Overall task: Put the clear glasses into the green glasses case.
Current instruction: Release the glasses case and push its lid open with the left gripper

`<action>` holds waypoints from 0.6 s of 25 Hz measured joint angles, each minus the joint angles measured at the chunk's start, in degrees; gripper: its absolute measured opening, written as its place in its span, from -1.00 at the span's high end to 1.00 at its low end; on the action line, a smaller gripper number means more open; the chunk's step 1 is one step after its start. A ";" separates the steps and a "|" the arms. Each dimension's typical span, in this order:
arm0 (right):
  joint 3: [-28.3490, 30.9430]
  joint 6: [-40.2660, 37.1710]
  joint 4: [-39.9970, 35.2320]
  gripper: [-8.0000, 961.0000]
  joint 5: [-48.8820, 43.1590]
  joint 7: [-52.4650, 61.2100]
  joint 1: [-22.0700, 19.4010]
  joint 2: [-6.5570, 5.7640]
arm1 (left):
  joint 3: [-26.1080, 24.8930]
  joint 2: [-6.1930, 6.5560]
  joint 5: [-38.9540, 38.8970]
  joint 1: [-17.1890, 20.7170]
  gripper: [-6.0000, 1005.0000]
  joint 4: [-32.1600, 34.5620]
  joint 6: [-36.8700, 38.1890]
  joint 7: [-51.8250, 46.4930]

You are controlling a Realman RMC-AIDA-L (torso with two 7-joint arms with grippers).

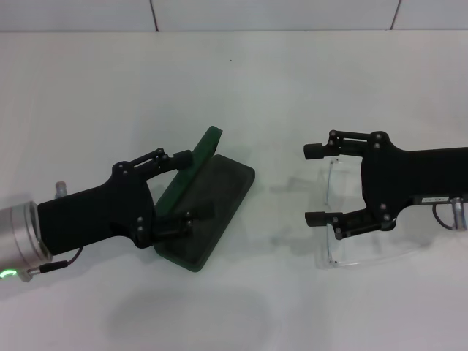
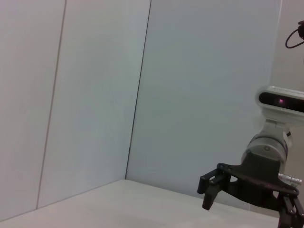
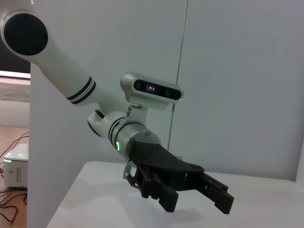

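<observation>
The green glasses case (image 1: 219,201) lies open left of centre, its lid (image 1: 203,153) tilted up. My left gripper (image 1: 190,187) is open and hovers well above the case, with no finger around the lid. The clear glasses (image 1: 369,256) lie flat on the table to the right. Just above them my right gripper (image 1: 314,184) stands open, holding nothing, with its fingertips pointing toward the case. The left wrist view shows the right gripper (image 2: 213,187) farther off. In the right wrist view the left arm (image 3: 142,147) is seen with its dark gripper.
The white table (image 1: 241,80) runs back to a pale panelled wall (image 1: 278,13). A gap of bare table (image 1: 285,190) separates the case from the glasses.
</observation>
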 joint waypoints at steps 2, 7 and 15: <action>0.00 0.00 0.00 -0.82 -0.15 -0.02 -0.01 0.00 | 0.06 -0.04 0.00 -0.06 -0.74 -0.01 0.00 0.00; 0.00 0.00 0.00 -0.82 -0.70 -0.04 -0.24 0.02 | 0.05 -0.07 -0.01 -0.16 -0.72 -0.03 0.00 -0.12; 0.05 0.35 0.61 -0.82 -0.70 -0.76 -0.55 0.09 | -0.25 -0.10 -0.02 -0.05 -0.70 0.76 -0.57 -2.40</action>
